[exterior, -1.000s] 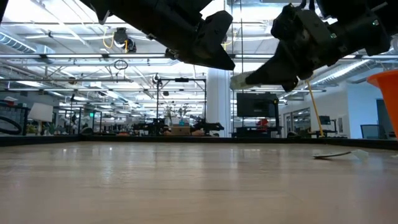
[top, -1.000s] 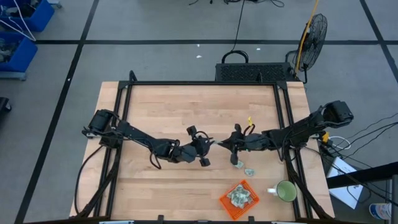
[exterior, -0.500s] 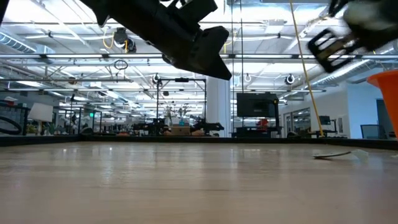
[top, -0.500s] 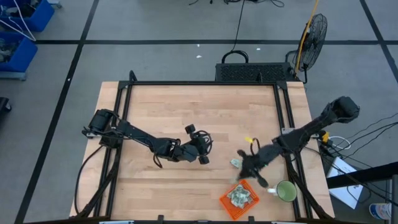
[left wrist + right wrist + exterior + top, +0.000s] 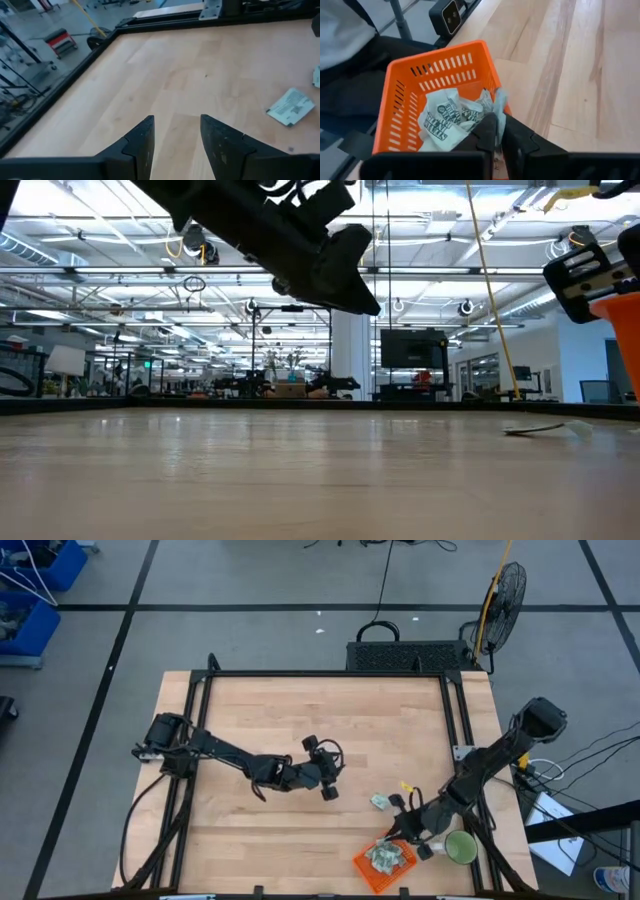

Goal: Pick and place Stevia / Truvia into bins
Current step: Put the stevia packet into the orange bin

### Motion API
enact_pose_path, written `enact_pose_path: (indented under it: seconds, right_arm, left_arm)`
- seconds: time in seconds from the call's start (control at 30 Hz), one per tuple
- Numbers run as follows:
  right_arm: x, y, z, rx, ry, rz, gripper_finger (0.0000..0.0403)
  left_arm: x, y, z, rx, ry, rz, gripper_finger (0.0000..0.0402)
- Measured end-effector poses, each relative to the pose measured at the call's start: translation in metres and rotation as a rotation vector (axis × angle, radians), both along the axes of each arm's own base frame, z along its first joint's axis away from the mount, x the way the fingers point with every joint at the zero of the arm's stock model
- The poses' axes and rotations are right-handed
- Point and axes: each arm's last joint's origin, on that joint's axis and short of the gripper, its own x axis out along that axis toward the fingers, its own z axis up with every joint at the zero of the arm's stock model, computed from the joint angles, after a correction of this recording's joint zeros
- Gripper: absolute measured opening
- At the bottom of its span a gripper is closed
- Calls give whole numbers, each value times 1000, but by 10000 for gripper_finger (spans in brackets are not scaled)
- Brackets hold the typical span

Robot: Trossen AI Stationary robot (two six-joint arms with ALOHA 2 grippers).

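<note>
The right gripper (image 5: pixel 496 131) hangs just above the near rim of the orange basket (image 5: pixel 405 90). Its two fingers (image 5: pixel 485 135) are pressed together on a pale green sachet (image 5: pixel 498 105), which stands up between the tips and reaches over the basket's rim. Inside the basket lie several crumpled sachets (image 5: pixel 442 120) with dark print on white paper (I cannot count them exactly).

In the high view the right gripper (image 5: pixel 412 836) sits at the basket's (image 5: pixel 361 866) back corner, toward the table's middle, and the round green mug (image 5: pixel 460 847) stands just beside the basket, toward the table's right edge. Two loose sachets lie flat on the wooden table (image 5: pixel 300 710), near the basket on its side toward the table's middle.

The left gripper (image 5: pixel 326 780) is well apart from the basket, over the middle of the table. Its fingers (image 5: pixel 142 140) are parted with a clear gap, and nothing is between them; the bare table shows through the gap. The same loose sachets lie on the wood ahead of it. In the low view the left arm (image 5: pixel 300 245) hangs above the table surface and does not touch it.
</note>
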Motion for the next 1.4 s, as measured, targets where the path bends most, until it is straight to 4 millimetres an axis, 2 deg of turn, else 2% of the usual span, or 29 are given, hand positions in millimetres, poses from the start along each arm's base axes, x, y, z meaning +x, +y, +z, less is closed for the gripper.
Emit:
enact_pose_path:
  seconds: [0.27,0.47,0.57,0.8,0.97,1.2,1.4]
  right_arm:
    - [-1,-1,-1,-6,12,-1,79]
    - [-2,-8,7,-75,-31,25,103]
    - [-5,-20,9,-120,19,-59,105]
    - [-23,-42,1,-142,264,-263,105]
    - [-24,-36,-7,-57,356,-227,105]
    - [-22,-38,-28,-160,448,-221,105]
    - [-18,-42,-32,-181,463,-239,105]
  left_arm:
    - [3,17,-1,-46,-3,7,166]
    - [6,22,-2,-165,7,-147,166]
    - [6,23,-2,-191,17,-181,166]
    - [5,24,-4,-184,31,-175,166]
    - [5,26,-5,-181,44,-169,166]
    - [5,31,-5,-175,51,-159,166]
    - [5,31,-5,-175,53,-159,166]
